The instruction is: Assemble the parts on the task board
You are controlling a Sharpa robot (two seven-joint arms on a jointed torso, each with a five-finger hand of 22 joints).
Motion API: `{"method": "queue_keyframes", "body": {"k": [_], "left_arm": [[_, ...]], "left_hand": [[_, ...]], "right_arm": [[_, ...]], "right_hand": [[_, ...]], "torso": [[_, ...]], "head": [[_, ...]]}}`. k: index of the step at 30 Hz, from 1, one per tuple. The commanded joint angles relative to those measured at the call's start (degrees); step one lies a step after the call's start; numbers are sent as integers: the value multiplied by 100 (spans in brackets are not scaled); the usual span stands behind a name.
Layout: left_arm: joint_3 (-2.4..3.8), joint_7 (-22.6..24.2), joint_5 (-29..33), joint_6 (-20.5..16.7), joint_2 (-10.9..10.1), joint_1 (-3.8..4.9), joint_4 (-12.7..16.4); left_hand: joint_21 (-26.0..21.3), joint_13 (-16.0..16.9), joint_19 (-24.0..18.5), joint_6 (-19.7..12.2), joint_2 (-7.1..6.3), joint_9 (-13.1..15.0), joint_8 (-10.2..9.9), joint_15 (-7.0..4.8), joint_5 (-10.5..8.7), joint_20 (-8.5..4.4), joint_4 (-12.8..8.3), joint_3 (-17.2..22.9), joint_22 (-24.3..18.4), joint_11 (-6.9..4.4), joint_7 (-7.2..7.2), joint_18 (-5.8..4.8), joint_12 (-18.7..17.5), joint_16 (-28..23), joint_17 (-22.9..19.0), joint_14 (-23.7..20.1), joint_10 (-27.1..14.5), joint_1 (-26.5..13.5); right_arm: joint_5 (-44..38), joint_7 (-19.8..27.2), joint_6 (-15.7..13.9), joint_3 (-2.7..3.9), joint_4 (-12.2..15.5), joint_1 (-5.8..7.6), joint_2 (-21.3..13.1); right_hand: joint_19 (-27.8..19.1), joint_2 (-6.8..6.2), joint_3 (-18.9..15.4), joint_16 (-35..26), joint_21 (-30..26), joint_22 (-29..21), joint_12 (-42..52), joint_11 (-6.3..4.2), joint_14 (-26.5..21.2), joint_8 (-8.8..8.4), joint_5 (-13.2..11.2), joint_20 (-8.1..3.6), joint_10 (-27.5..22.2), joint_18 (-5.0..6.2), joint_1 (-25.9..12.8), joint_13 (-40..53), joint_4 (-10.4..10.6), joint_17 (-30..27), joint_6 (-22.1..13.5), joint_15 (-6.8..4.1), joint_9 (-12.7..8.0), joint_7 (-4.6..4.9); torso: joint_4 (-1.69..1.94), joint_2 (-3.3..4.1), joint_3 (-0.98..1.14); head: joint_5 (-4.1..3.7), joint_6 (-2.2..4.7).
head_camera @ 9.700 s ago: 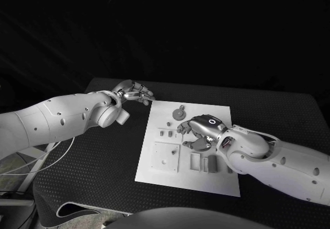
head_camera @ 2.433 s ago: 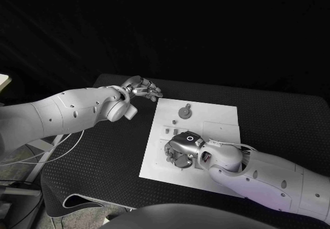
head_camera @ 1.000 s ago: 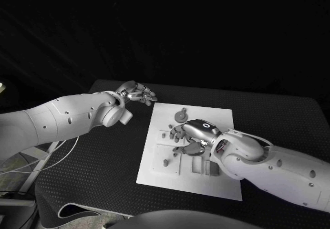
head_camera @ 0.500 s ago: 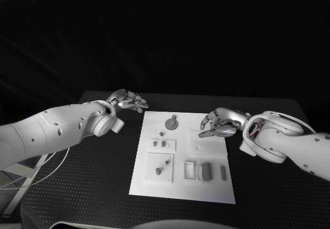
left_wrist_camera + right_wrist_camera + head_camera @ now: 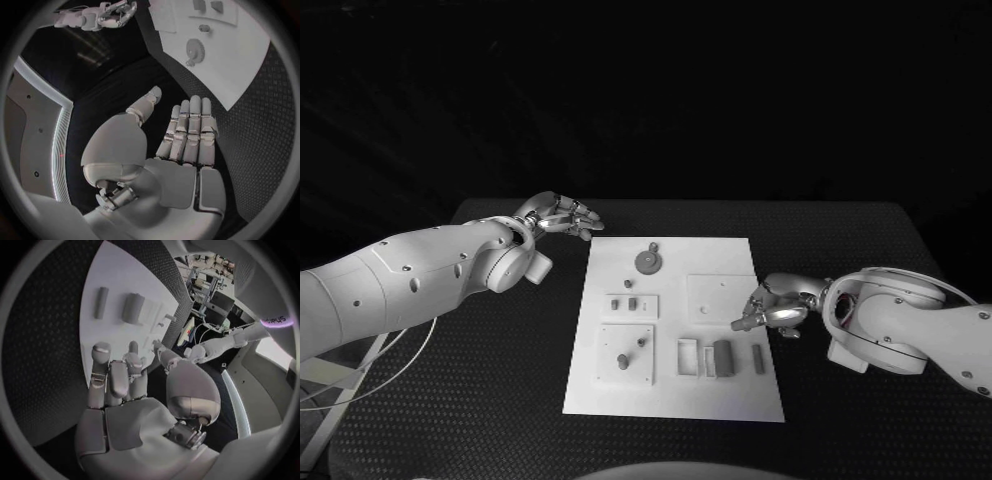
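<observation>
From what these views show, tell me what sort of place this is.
Probably a robotics lab test bench: a black table in a dark surround, a white task board holding small grey parts, and desks with monitors behind.

The head camera looks steeply down from above at the counter and the whole task board. Each wrist camera sits close behind its own hand, looking along the palm: left hand, right hand. All three views share the task board beyond the fingertips.
</observation>
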Motion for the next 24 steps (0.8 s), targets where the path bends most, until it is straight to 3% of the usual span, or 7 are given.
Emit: {"method": "queue_keyframes", "body": {"k": [1,6,11,14,24], "left_arm": [[2,91,50,80,17,0,7],[2,92,53,84,28,0,29],[2,92,53,104,38,-1,42],[2,91,53,139,35,-3,39],[2,95,54,152,30,-3,46]], "left_hand": [[28,0,-5,-42,0,-7,24,1,2,38,5,-41,-8,0,6,-23,20,-36,10,24,20,-56],[28,0,-5,-43,1,-8,24,1,2,37,6,-43,-9,1,6,-22,19,-39,13,25,19,-63],[28,-1,-5,-44,3,-9,24,1,2,37,7,-45,-11,1,6,-22,18,-43,17,25,18,-70],[28,-1,-6,-45,3,-10,24,1,2,37,7,-46,-12,2,6,-22,17,-45,20,25,17,-75],[27,-3,-9,-50,9,-14,24,3,3,39,13,-52,-17,5,8,-23,12,-58,31,22,11,-103]], "right_arm": [[418,-761,453,-23,49,-19,-6],[398,-878,457,-66,27,-138,82],[352,-881,364,-87,-24,-259,239],[349,-890,328,-88,-68,-304,329],[44,-837,253,-88,-311,-530,533]], "right_hand": [[3,-79,-67,25,35,122,29,8,6,-34,-29,-30,51,256,-178,7,89,1,-16,0,4,61],[-12,-198,-19,46,53,117,39,8,24,-91,-28,-57,53,256,-361,8,230,38,-16,1,12,63],[-16,-291,60,52,72,115,40,11,20,-138,-27,-73,48,256,-432,3,316,31,-13,4,17,67],[-17,-314,87,57,79,115,45,12,25,-152,-27,-76,50,256,-459,4,350,41,-7,5,19,67],[-21,-355,136,57,91,113,24,16,15,-187,-26,-82,24,256,-505,-17,410,24,-9,7,22,71]], "torso": [[-20,7,-4],[-39,7,2],[-21,8,-5],[-8,10,-1],[-12,9,-20]], "head": [[-19,-4],[-37,-17],[-57,-40],[-48,-63],[9,-123]]}}
